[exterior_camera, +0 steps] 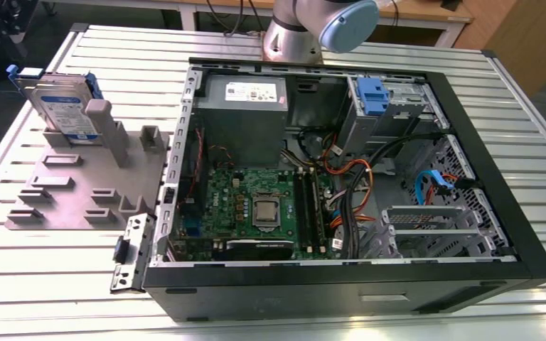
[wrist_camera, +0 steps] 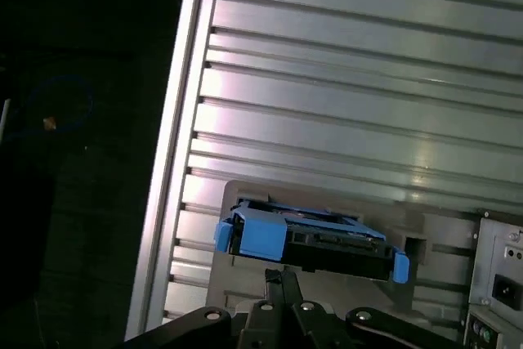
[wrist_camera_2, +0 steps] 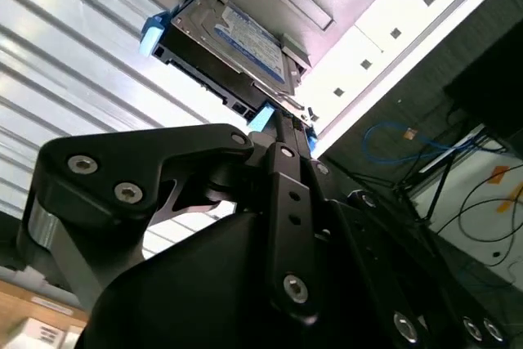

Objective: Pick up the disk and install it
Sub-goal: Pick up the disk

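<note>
disk (exterior_camera: 62, 106) upright in holder (exterior_camera: 65, 202), on table (exterior_camera: 45, 288) — exterior view's left of computer case (exterior_camera: 349, 278)

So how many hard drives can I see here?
1: the hard drive stands upright in the grey holder, at the exterior view's left of the open computer case. Others may be hidden inside it.

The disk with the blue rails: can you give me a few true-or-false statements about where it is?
1. The disk stands upright in a grey holder. True.
2. The disk sits inside the computer case. False: it is outside the case, on the exterior view's left.
3. The pincer grips the disk. False: nothing touches the disk in the exterior view.
4. The case lies open, showing a green circuit board. True.
</note>
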Controlling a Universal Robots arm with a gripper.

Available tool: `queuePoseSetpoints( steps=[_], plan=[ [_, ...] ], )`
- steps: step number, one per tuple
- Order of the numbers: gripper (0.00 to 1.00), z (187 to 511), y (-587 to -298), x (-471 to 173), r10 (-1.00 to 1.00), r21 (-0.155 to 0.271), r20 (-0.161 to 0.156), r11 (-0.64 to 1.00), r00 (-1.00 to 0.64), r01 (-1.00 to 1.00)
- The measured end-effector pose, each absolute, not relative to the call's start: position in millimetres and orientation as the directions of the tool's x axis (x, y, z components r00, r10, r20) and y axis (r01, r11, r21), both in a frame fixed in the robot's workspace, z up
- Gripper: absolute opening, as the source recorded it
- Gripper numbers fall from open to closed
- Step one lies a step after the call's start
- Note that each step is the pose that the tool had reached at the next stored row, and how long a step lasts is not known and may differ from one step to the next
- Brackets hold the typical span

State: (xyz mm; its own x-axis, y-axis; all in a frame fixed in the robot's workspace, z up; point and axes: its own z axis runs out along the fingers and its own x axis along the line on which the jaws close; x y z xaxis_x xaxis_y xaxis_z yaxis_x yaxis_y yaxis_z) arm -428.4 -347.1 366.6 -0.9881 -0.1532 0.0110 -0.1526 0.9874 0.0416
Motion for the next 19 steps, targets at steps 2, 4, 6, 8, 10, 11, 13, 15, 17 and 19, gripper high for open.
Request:
queuePoseSetpoints(
  steps=[2, 4, 6, 8, 10, 11, 13, 15, 17, 19],
  plan=[
    [0.11, 366.6, -347.1, -428.4, -0.185, 0.042, 0.011, 0.982, -0.983, -0.185],
    [0.11, 366.6, -347.1, -428.4, -0.218, 0.042, 0.011, 0.975, -0.976, -0.217],
    [0.11, 366.6, -347.1, -428.4, -0.251, 0.042, 0.011, 0.967, -0.968, -0.251],
    [0.11, 366.6, -347.1, -428.4, -0.284, 0.042, 0.011, 0.958, -0.959, -0.284],
    [0.11, 366.5, -347.1, -428.4, -0.319, 0.042, 0.011, 0.947, -0.948, -0.318],
    [0.11, 366.5, -347.1, -428.4, -0.337, 0.042, 0.011, 0.941, -0.942, -0.336],
    [0.11, 366.4, -347.2, -428.4, -0.371, 0.042, 0.011, 0.928, -0.929, -0.37],
    [0.11, 366.4, -347.1, -428.4, -0.404, 0.042, 0.011, 0.914, -0.915, -0.403],
    [0.11, 366.3, -347.1, -428.4, -0.436, 0.042, 0.011, 0.899, -0.9, -0.435],
    [0.11, 366.3, -347.1, -428.4, -0.47, 0.042, 0.011, 0.882, -0.883, -0.469]
  ],
)
